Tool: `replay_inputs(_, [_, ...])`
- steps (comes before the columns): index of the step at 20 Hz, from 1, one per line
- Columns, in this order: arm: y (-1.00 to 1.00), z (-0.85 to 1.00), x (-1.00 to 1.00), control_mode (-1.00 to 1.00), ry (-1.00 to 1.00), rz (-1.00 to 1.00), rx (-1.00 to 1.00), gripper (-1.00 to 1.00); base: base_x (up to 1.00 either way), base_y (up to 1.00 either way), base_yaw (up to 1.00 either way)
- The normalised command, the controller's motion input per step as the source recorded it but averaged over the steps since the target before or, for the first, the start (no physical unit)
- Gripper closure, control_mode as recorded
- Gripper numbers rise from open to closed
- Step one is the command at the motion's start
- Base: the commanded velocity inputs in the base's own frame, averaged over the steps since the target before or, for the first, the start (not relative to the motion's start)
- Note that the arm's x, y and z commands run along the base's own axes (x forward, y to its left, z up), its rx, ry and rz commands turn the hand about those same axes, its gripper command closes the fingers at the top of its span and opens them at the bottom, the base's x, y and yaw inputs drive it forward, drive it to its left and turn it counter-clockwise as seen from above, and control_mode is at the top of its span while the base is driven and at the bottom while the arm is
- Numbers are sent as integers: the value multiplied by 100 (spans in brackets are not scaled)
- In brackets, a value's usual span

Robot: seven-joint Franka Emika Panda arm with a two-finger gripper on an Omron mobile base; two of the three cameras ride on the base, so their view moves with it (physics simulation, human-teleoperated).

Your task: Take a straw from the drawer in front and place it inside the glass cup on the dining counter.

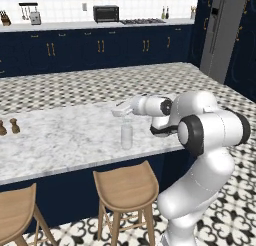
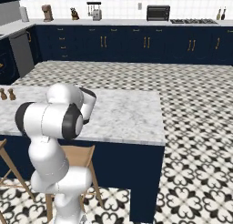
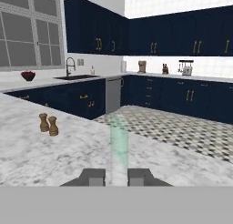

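Observation:
My gripper [image 1: 121, 111] reaches out level over the dining counter [image 1: 60, 135], directly above the glass cup [image 1: 127, 137], a clear tumbler standing near the counter's front edge. In the hand view the gripper [image 3: 116, 176] is shut on the straw [image 3: 118, 145], a pale, faintly see-through stick that rises upright from between the two fingertips. Whether the straw's lower end reaches into the cup I cannot tell. The drawer is out of view.
Two brown shakers [image 1: 9, 126] [image 3: 48, 124] stand at the far left of the marble top. Wooden stools [image 1: 125, 187] [image 2: 77, 157] sit under the counter's front edge. Beyond the counter's right end [image 2: 159, 123] lies patterned tile floor, with navy cabinets along the far wall.

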Motion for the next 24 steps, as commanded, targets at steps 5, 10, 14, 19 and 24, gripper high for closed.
replay_inputs(5, [-66,-31,30,-100,-12,40,22,100,0,0,0])
replay_inputs(10, [-84,-25,18,-100,-16,44,24,100,0,0,0])
replay_inputs(14, [-91,-32,28,-100,-13,45,26,100,0,0,0])
replay_inputs(19, [-80,-39,48,-100,-10,47,28,100,0,0,0])
replay_inputs(24, [-72,-51,65,-100,-7,47,29,100,0,0,0])
